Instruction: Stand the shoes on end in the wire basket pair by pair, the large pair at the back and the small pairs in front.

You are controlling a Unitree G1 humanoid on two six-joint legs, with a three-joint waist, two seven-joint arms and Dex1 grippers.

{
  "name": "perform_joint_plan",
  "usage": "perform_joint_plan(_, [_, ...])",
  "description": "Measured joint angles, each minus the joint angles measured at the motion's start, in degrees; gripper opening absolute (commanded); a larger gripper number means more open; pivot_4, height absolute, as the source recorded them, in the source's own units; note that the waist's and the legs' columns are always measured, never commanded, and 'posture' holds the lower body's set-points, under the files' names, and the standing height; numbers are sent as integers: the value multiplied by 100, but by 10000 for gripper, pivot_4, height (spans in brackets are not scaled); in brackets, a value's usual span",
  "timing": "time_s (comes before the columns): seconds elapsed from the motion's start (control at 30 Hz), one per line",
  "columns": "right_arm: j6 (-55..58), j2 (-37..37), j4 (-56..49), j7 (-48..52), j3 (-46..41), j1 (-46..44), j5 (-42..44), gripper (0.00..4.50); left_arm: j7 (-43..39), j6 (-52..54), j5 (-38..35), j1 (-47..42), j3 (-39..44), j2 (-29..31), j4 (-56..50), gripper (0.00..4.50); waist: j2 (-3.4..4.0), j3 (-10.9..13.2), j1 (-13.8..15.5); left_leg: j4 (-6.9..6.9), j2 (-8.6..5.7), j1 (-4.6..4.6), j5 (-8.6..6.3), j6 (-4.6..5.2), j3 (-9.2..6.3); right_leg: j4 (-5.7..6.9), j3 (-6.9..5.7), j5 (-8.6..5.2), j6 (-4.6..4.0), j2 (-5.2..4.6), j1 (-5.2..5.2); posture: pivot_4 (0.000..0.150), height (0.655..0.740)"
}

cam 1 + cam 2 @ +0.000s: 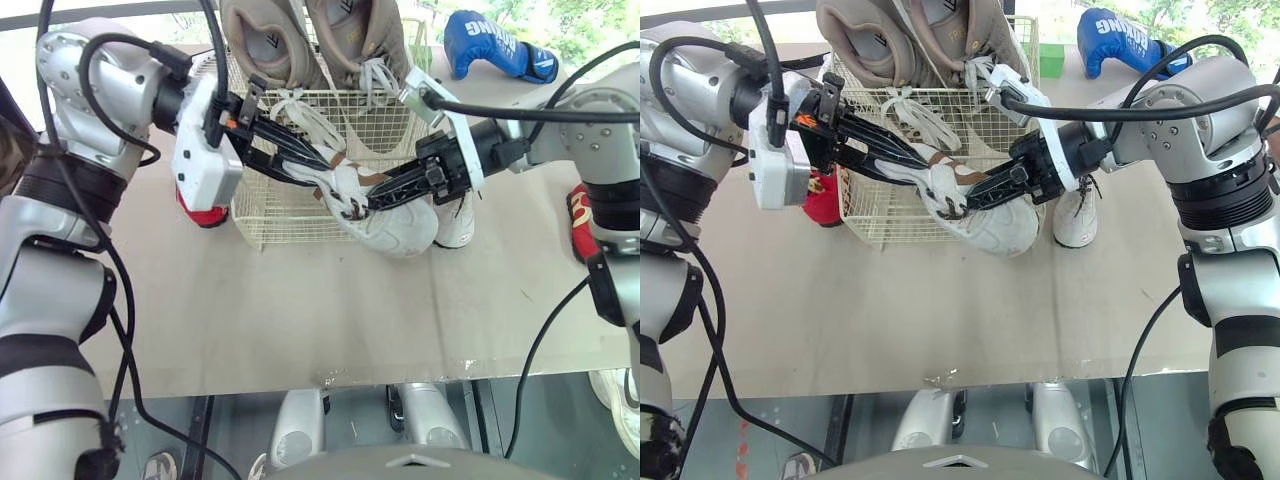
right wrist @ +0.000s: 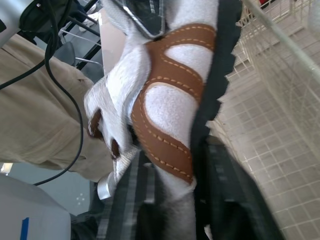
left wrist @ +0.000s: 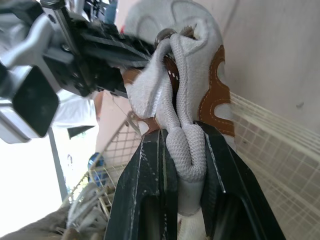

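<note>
Left eye view: left gripper [image 1: 322,165] and right gripper [image 1: 378,195] both clamp a white sneaker with brown trim [image 1: 395,228], held at the front wall of the cream wire basket [image 1: 262,218]. Standing at its back is the large taupe pair [image 1: 268,40]. Next move, likely: tip the sneaker upright inside, in front.

Arms [image 1: 95,110]: silver-grey shells, black joint bands, loose black cables
Left wrist housing [image 1: 205,165]: white, boxy
Fingers [image 3: 150,200]: black, grooved
</note>
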Motion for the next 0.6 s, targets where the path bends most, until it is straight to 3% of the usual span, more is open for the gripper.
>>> perform_joint_plan(0.13, [-56,-48,16,97,-39,191,-24,1035,23,1598,-635,501,686,237,-467,36512,0,0,-52,22,0,-16,0,0,-27,10,-23,-1,1,0,0,1500,7400])
perform_joint_plan(0.2, [-178,-126,-203,177,-56,440,-16,1033,334,3551,-1335,1093,1227,837,-1176,42953,-2,-1,-121,33,-1,-28,-1,2,-49,9,-31,-1,2,1,-1,1500,7400])
perform_joint_plan(0.23, [-224,-133,-299,201,-168,615,8,1032,581,4593,-1789,1581,1617,1300,-1517,43362,-3,-2,-175,31,-4,-27,-1,2,-55,6,-32,-3,4,0,0,1500,7400])
perform_joint_plan(0.27, [-241,-157,-356,221,-285,728,43,1032,655,4967,-1948,1792,1745,1490,-1608,43362,-2,-1,-185,32,-4,-26,-1,1,-62,12,-32,-4,5,0,0,1500,7400])
perform_joint_plan(0.33, [-580,-87,-654,165,-710,1104,84,1031,1179,6406,-2761,3459,2921,2203,-2058,43362,-1,-2,-254,23,-3,-13,0,-2,-79,23,-33,-9,12,-5,3,1500,7400])
perform_joint_plan(0.37, [-951,65,-887,-5,-1064,1378,60,1030,1634,7202,-3127,4727,4021,2185,-2353,43362,3,-2,-262,7,-3,5,4,-8,-73,23,-35,-11,14,-13,7,1500,7400])
perform_joint_plan(0.4, [-1102,257,-933,-113,-1214,1458,62,1030,1833,7484,-3214,5268,4511,2035,-2501,43362,4,-1,-248,3,-3,15,4,-8,-75,30,-37,-11,14,-13,12,1500,7400])
perform_joint_plan(0.43, [-1436,748,-1062,-505,-1507,1543,50,1030,2270,7938,-3313,6383,5631,1484,-3043,43362,2,-3,-277,-10,1,38,4,-9,-61,24,-29,-10,12,-12,18,1500,7400])
perform_joint_plan(0.53, [-2495,1832,-1219,-1295,-1768,1520,-222,1030,3135,8397,-3238,8187,7131,169,-4267,43362,-18,-13,-261,-25,0,64,9,-18,-57,36,-29,-9,9,-12,26,1500,7400])
perform_joint_plan(0.6, [-3042,2196,-1209,-1611,-1738,1487,-562,1030,3462,8467,-3229,8623,7478,-265,-4700,43362,-23,-16,-181,-26,-7,60,10,-21,-47,24,-41,-10,7,-14,26,1500,7400])
